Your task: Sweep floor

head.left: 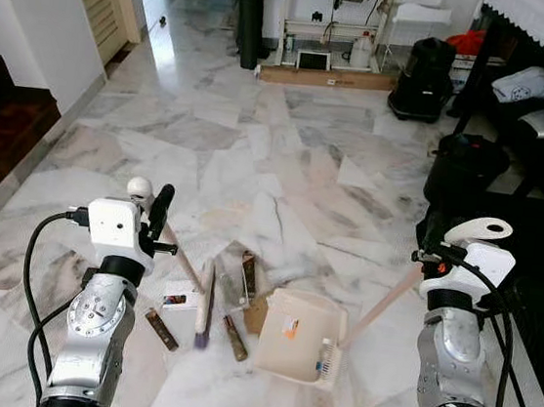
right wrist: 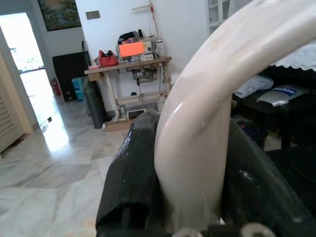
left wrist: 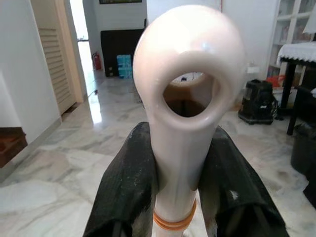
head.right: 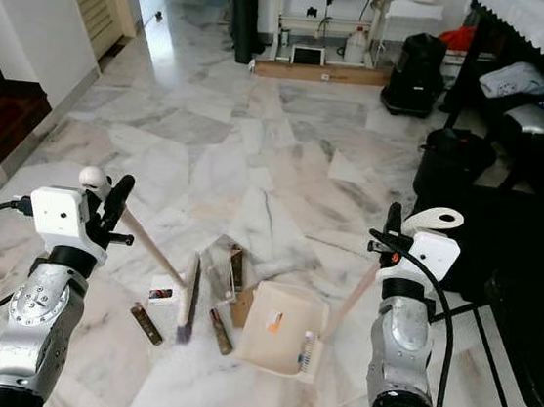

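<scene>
Stereo head view with both wrist views. The left gripper is clenched on the broom just below its ringed handle tip; the shaft runs from that grip toward 4 o'clock down to the bristle head on the floor. The right gripper is clenched on the curved handle end of the dustpan, whose shaft slopes toward 8 o'clock to the pan lying flat just beside the litter. The scraps, wrappers and small sticks, lie mostly between bristle head and pan mouth, touching or nearly touching the pan's 9 o'clock edge. The coming stroke is judged to run toward 3 o'clock, across the head's long axis; the left arm is nearer. White-veined marble is seen; a sewing desk stands at 12 o'clock, dark bags at 2 o'clock.
</scene>
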Robot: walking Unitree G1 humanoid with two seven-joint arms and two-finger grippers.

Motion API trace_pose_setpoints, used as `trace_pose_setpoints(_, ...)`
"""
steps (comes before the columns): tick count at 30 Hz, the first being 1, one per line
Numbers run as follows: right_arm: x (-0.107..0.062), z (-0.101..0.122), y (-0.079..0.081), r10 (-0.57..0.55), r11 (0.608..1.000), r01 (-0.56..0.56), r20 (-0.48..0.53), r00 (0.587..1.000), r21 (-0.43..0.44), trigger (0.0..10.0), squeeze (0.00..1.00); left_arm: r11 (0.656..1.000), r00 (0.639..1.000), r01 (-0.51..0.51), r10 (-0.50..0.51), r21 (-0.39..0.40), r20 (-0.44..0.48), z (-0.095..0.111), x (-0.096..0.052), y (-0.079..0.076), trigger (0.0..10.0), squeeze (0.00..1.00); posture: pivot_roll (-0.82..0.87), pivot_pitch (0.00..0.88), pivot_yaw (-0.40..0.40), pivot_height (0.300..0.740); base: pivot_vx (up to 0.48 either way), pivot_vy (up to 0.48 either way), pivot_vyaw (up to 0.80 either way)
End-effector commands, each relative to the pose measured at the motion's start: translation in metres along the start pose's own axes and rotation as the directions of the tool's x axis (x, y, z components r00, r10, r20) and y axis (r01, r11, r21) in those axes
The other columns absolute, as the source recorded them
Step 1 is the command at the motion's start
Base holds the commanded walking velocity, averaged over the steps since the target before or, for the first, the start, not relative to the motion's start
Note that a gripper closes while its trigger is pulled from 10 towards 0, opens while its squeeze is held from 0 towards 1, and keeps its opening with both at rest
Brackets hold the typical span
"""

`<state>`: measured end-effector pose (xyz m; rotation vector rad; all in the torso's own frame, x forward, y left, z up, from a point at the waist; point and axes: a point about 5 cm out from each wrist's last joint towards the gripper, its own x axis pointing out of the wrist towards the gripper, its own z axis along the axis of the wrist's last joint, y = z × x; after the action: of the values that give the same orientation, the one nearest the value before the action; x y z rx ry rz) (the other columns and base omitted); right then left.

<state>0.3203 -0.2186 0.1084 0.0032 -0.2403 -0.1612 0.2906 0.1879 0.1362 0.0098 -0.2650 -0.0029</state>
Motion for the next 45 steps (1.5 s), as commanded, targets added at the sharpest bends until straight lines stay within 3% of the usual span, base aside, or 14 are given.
trace_pose_setpoints(1,0.011,0.014,0.005,0.01,1.0,-0.009,0.058,0.998,-0.009,10.0,0.0,0.999,0.999,-0.016,0.015,0.034,0.031,0.002,0.0,0.01,10.0,0.0,0.03,0.0,0.046,0.74,0.0,0.0,0.0)
trace_pose_setpoints(4,0.012,0.018,0.009,0.063,0.997,-0.059,0.074,0.995,-0.052,10.0,0.0,0.999,1.0,-0.022,0.021,0.037,0.014,-0.004,-0.003,0.012,10.0,0.0,0.02,0.0,0.039,0.74,0.0,0.0,0.0)
trace_pose_setpoints(9,0.015,0.02,0.005,0.053,0.997,-0.048,0.078,0.996,-0.061,10.0,0.0,0.999,1.0,-0.019,0.019,0.031,0.012,-0.007,-0.001,0.01,10.0,0.0,0.02,0.0,0.034,0.74,0.0,0.0,0.0)
trace_pose_setpoints(19,0.013,0.018,0.006,0.083,0.993,-0.077,0.064,0.995,-0.087,10.0,0.0,0.999,0.999,0.03,-0.03,0.012,0.01,-0.014,0.002,0.003,10.0,0.0,0.02,0.0,0.011,0.74,0.0,0.0,0.73)
trace_pose_setpoints(25,0.014,0.018,0.01,0.075,0.995,-0.07,0.064,0.995,-0.072,10.0,0.0,1.0,0.998,0.026,-0.026,0.015,0.049,-0.006,0.017,0.006,10.0,0.0,0.03,0.0,0.021,0.74,0.0,0.0,0.8)
trace_pose_setpoints(30,0.012,0.017,0.013,0.054,0.997,-0.05,0.067,0.996,-0.051,10.0,0.0,0.999,0.998,-0.011,0.008,0.041,0.065,-0.003,0.02,0.012,10.0,0.0,0.02,0.0,0.033,0.74,0.0,0.0,0.77)
trace_pose_setpoints(39,-0.009,0.014,-0.002,0.043,0.996,-0.038,0.06,0.997,-0.075,10.0,0.0,0.997,0.997,-0.036,0.031,0.065,0.076,-0.002,0.007,0.014,10.0,0.0,0.02,0.0,0.048,0.74,0.0,0.0,0.48)
trace_pose_setpoints(45,-0.013,0.012,-0.005,0.047,0.995,-0.043,0.044,0.998,-0.095,10.0,0.0,0.996,0.997,-0.029,0.023,0.083,0.072,-0.003,0.002,0.014,10.0,0.0,0.02,0.0,0.052,0.74,0.0,0.0,0.22)
